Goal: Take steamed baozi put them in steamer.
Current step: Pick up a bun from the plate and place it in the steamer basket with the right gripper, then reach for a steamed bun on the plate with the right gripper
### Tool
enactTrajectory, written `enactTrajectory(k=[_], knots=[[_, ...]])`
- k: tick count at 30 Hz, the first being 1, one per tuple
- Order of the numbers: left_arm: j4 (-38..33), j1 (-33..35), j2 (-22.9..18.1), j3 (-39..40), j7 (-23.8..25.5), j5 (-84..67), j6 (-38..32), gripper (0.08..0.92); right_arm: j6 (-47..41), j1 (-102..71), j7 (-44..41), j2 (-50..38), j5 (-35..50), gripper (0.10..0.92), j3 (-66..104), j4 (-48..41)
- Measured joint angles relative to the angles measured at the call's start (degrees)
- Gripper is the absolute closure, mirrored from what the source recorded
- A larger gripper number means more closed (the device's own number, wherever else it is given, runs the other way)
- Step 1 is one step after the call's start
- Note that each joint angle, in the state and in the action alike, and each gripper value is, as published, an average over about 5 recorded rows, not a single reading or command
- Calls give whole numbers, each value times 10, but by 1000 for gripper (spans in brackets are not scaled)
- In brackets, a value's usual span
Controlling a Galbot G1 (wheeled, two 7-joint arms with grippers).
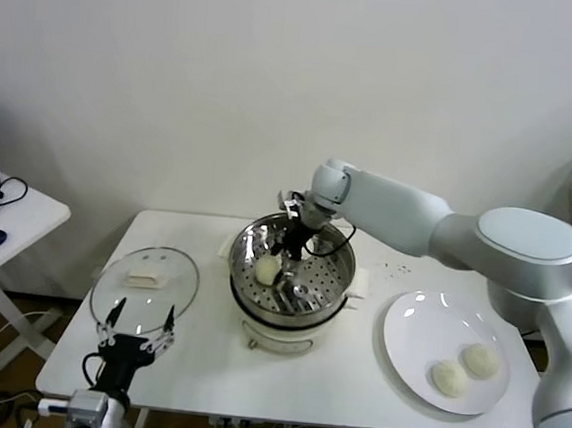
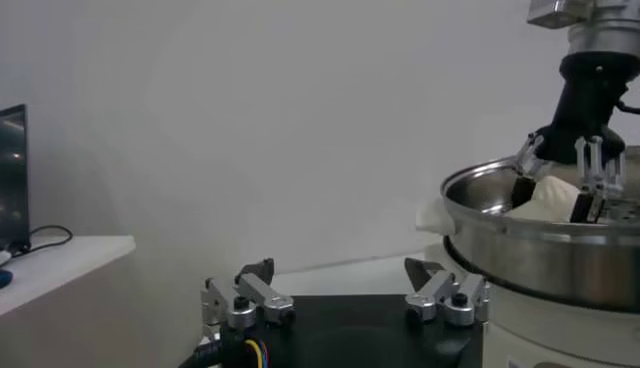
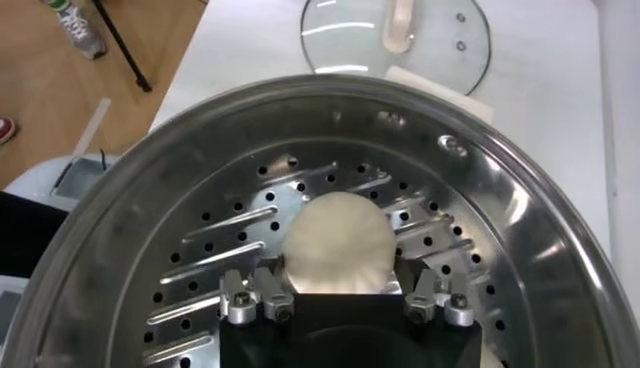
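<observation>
R pincer (image 1: pixel 284 259) sits inside steamer (image 1: pixel 333 277), frame centre, fingers apart either side of a bun (image 1: pixel 267 269) resting on the perforated floor. Two more buns (image 1: pixel 462 369) on plate (image 1: pixel 411 328), lower right. Buns look soft, light, easily dented; grip low on flanks, gently. Steamer rim could obstruct exit. Lid (image 1: pixel 185 295) lies left on worktop (image 1: pixel 351 393). L pincer (image 1: pixel 138 336) idle lower left, fingers apart.

The right arm reaches toward 9 o'clock, its gripper (image 1: pixel 284 261) pointing down with fingers (image 3: pixel 262 300) spread. The left gripper (image 1: pixel 139 323) idles at 7 o'clock, fingers parted.
</observation>
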Motion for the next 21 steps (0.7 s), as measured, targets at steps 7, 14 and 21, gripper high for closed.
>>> enactTrajectory(k=[7, 14, 21], knots=[[2, 1, -1, 0, -1, 1, 0, 177, 5, 5, -4, -2, 0, 203, 1, 3], [3, -2, 0, 1, -2, 1, 1, 177, 4, 37, -13, -24, 15, 203, -11, 33], [5, -5, 6, 4, -4, 1, 1, 177, 3, 100, -21, -89, 37, 203, -33, 103]])
